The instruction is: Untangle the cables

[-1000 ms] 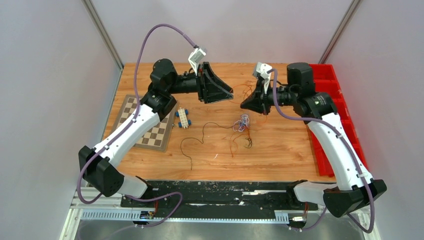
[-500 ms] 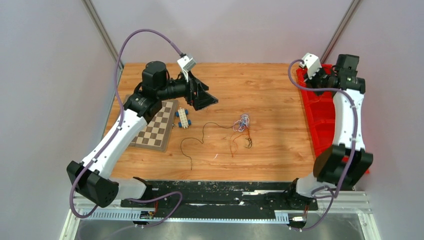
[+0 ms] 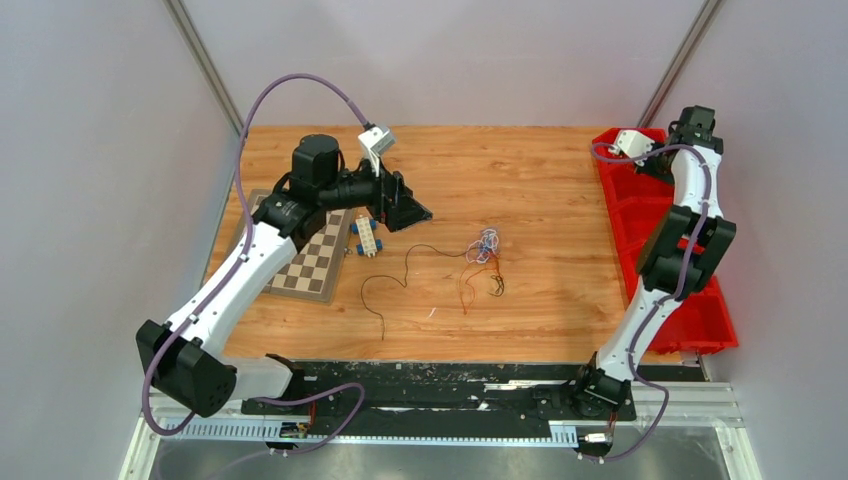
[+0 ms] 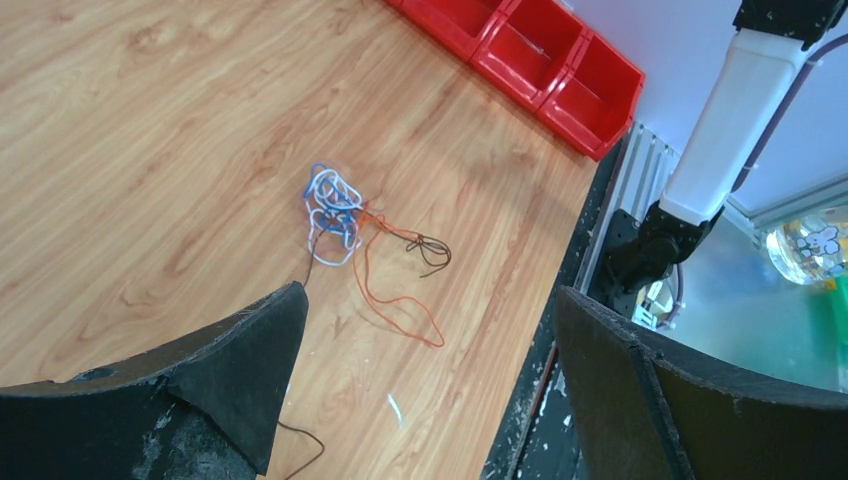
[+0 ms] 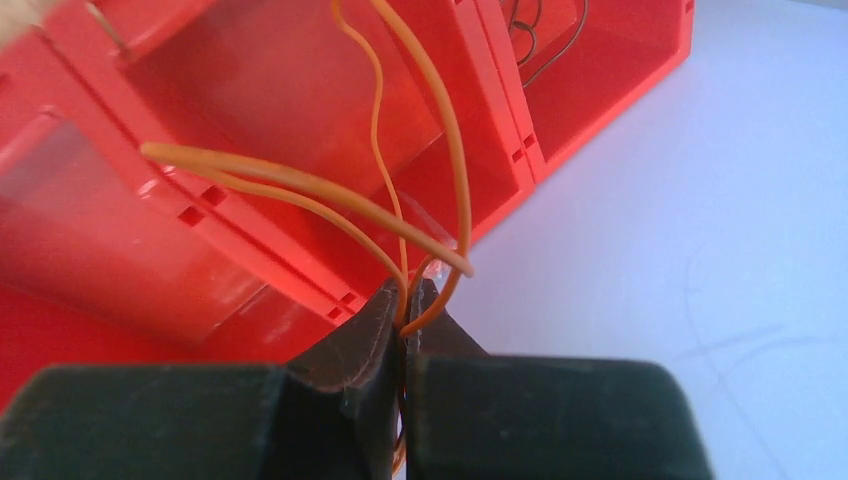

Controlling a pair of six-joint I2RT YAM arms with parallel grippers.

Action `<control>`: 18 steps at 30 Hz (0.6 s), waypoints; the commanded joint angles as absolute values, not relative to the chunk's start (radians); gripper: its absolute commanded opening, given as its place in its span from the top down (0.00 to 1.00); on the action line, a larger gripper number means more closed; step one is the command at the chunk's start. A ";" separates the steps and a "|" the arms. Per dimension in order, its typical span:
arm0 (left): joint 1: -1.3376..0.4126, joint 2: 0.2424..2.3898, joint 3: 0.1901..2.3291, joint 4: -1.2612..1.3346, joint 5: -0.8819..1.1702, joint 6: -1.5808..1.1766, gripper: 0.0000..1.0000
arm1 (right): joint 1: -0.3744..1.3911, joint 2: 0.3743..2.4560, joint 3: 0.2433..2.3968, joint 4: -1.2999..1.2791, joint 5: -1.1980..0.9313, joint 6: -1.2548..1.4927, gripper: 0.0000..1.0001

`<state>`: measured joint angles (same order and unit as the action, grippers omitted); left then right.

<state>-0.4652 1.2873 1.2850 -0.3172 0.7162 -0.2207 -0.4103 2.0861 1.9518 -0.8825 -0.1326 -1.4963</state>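
Observation:
The cables lie mid-table: a white and blue knot [image 3: 486, 242] [image 4: 333, 213], an orange-red strand [image 3: 466, 285] [image 4: 397, 300] and a long dark strand [image 3: 400, 275] trailing left. My left gripper [image 3: 408, 211] [image 4: 428, 295] hovers to the left of the knot, jaws wide apart with nothing between them. My right gripper [image 3: 655, 162] [image 5: 407, 292] is over the red bins [image 3: 662, 215] [image 5: 250, 90] at the back right, shut on a thin orange wire [image 5: 300, 185] that loops above a bin.
A chessboard [image 3: 310, 255] and a white-and-blue connector block [image 3: 366, 237] sit under the left arm. A small white scrap [image 3: 432, 313] lies near the table's front edge. One far bin holds a dark wire [image 5: 540, 40].
The right arm swung from the table's middle to the red bins at the back right, carrying the orange wire. The left gripper opened wide and drew back to the left.

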 commanded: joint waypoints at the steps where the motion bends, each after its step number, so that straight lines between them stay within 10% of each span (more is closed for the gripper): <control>1: -0.447 1.276 1.261 -0.296 0.720 -0.227 0.00 | -0.397 2.144 2.020 -0.787 -0.037 -1.645 0.95; 7: -0.407 1.296 1.263 -0.291 0.753 -0.252 0.00 | -0.381 2.220 2.051 -0.762 -0.001 -1.694 0.91; 15: -0.396 1.308 1.274 -0.305 0.758 -0.252 0.00 | -0.380 2.189 2.080 -0.756 -0.033 -1.693 0.24; 18: -0.395 1.308 1.281 -0.317 0.755 -0.244 0.00 | -0.381 2.121 2.039 -0.764 -0.068 -1.692 0.14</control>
<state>-0.3985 1.3087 1.2541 -0.3191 0.7361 -0.2440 -0.3820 2.2436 2.0377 -0.7834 -0.0113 -1.6760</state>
